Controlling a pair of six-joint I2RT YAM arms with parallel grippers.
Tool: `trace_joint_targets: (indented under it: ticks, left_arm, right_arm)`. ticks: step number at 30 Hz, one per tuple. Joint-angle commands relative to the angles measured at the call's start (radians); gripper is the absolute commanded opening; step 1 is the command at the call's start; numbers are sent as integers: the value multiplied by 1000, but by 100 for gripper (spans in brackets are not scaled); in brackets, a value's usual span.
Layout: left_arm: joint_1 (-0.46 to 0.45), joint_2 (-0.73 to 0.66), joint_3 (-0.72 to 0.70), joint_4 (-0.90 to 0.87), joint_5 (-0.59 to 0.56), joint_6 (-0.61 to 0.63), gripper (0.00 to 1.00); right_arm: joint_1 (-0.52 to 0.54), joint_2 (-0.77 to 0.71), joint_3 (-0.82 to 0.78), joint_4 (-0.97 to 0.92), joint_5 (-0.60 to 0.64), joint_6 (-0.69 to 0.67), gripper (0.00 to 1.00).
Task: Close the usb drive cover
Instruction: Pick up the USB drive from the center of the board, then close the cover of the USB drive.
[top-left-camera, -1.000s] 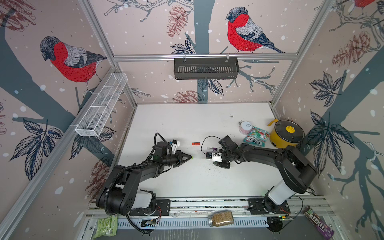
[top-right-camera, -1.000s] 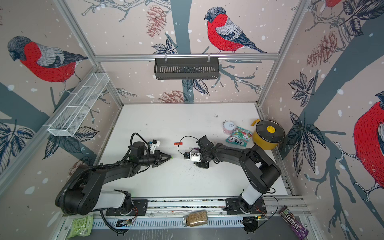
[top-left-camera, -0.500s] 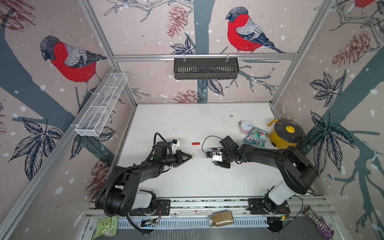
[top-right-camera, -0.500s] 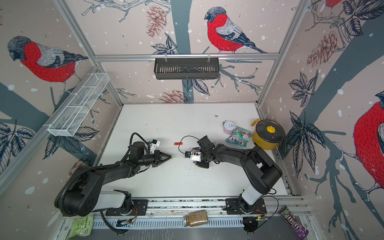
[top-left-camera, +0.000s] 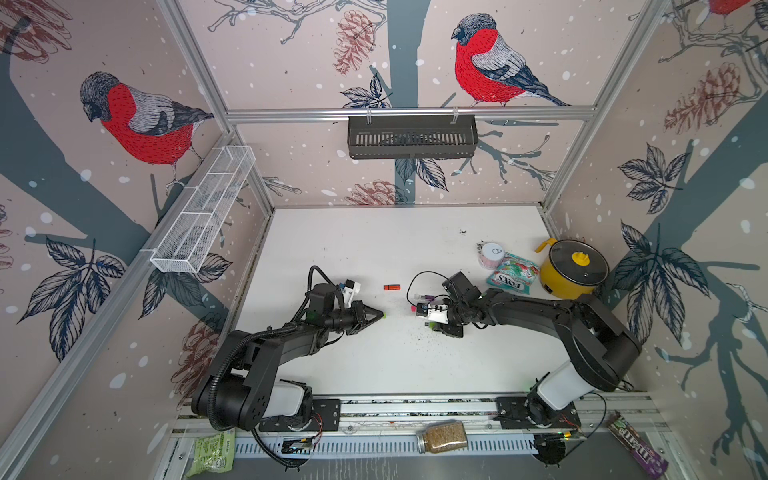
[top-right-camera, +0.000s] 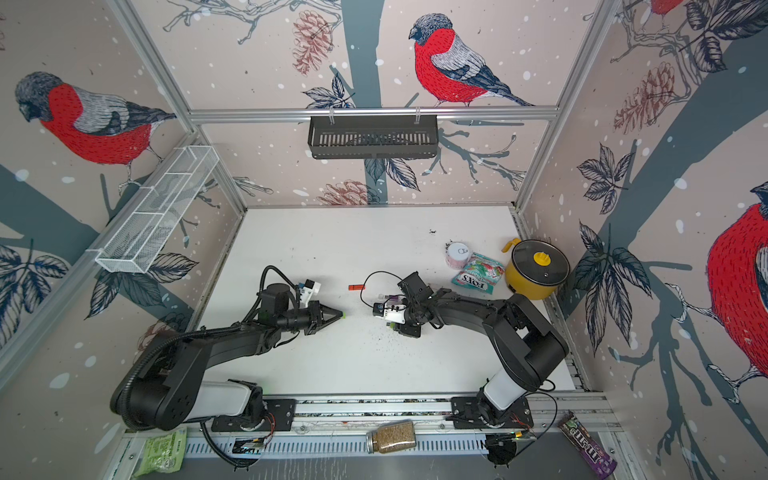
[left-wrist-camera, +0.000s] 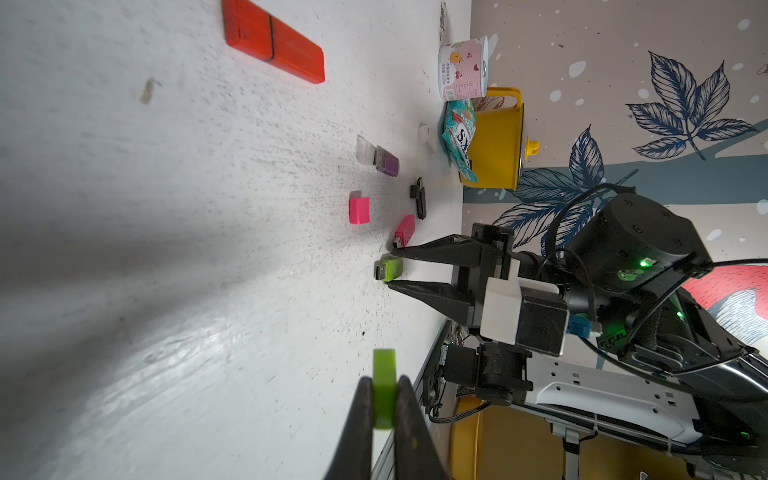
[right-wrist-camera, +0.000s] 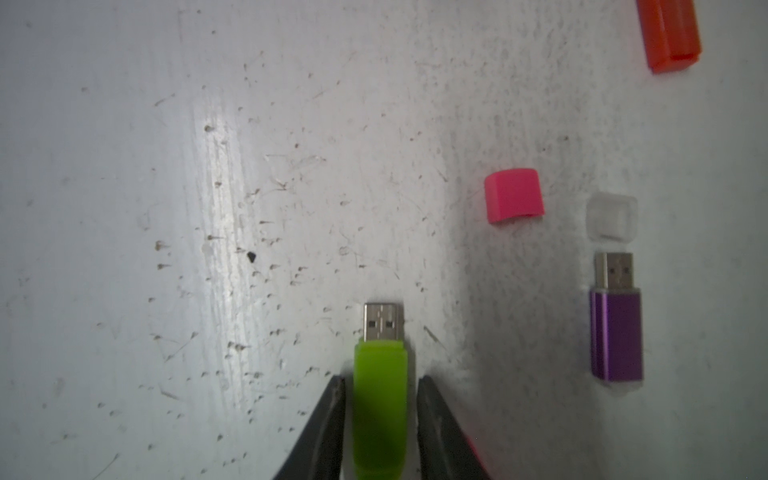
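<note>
Glass jar (top-left-camera: 442, 436) of brown seeds lies on its side on the front rail, nearest the viewer. Beyond it, two black robot arms reach across a white table (top-left-camera: 374, 365) towards each other. The left jaws are closed tight on a small green cap (left-wrist-camera: 383, 395). Apart from it, across a stretch of bare table, the green drive (right-wrist-camera: 381, 374) lies flat with its metal plug uncovered and pointing towards the left arm. The right jaws stand open on either side of the drive's body, with a thin gap showing on each side. Just past the drive lie a pink cap (right-wrist-camera: 514, 195) and a purple drive (right-wrist-camera: 616, 332) with its clear cap (right-wrist-camera: 611, 216) off, and farther on a closed red drive (top-left-camera: 391, 287). At the far right stand a small can (top-left-camera: 490, 254), a sweet bag (top-left-camera: 512, 274) and a yellow pot (top-left-camera: 573, 268).
</note>
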Motion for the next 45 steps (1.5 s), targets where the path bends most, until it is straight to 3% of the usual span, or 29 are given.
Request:
trace_joint_targets:
  ticks: [1, 12, 26, 45]
  left_arm:
    - [0, -2, 0, 21, 11, -1, 4]
    - [-1, -14, -5, 29, 17, -8, 4]
    - [-19, -34, -15, 80, 43, -32, 4]
    - [-28, -39, -22, 91, 47, -42, 3]
  right_arm:
    - [-3, 20, -14, -169, 94, 2, 29]
    - [39, -41, 6, -106, 70, 35, 17]
    - [152, -97, 30, 234, -56, 150, 17]
    - [227, -37, 66, 349, -31, 188, 17]
